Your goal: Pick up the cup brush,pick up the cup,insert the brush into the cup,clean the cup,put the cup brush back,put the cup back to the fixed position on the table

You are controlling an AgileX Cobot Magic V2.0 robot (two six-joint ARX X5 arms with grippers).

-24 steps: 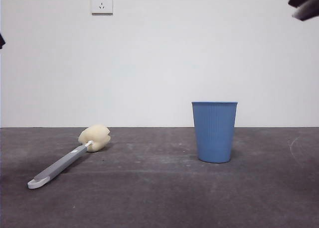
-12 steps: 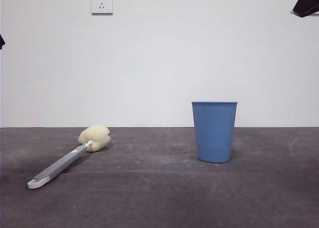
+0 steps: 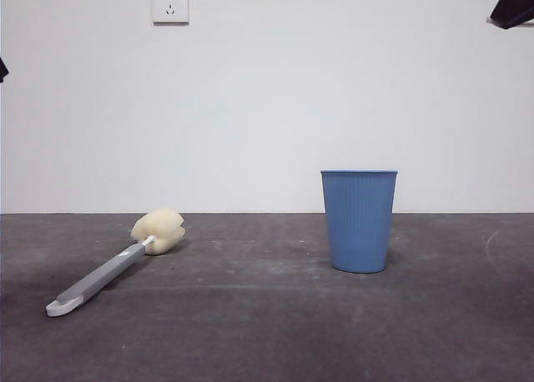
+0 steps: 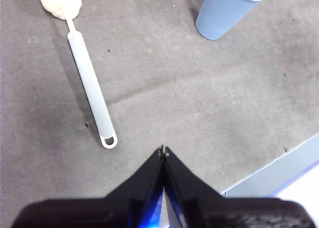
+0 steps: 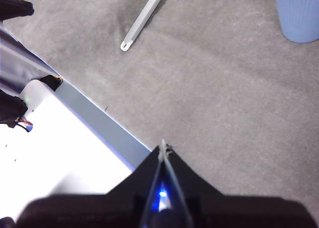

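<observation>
The cup brush (image 3: 108, 269) lies flat on the table (image 3: 267, 332) at the left, its cream sponge head (image 3: 158, 230) toward the wall and its white looped tip (image 3: 60, 307) toward the front. It shows in the left wrist view (image 4: 89, 88) and its handle end in the right wrist view (image 5: 142, 21). The blue ribbed cup (image 3: 359, 220) stands upright right of centre, also in the left wrist view (image 4: 224, 14) and the right wrist view (image 5: 299, 14). My left gripper (image 4: 163, 151) is shut and empty, high above the table. My right gripper (image 5: 163, 146) is shut and empty, high near the table's front edge.
A white wall with a socket (image 3: 170, 5) stands behind the table. A black arm tip (image 3: 513, 5) shows at the top right corner. The table's front edge and a white surface (image 5: 65, 153) beyond it show in the right wrist view.
The arm tip at the top right corner has closed without moving, showing less than a second ago. The brush and cup have not moved.
</observation>
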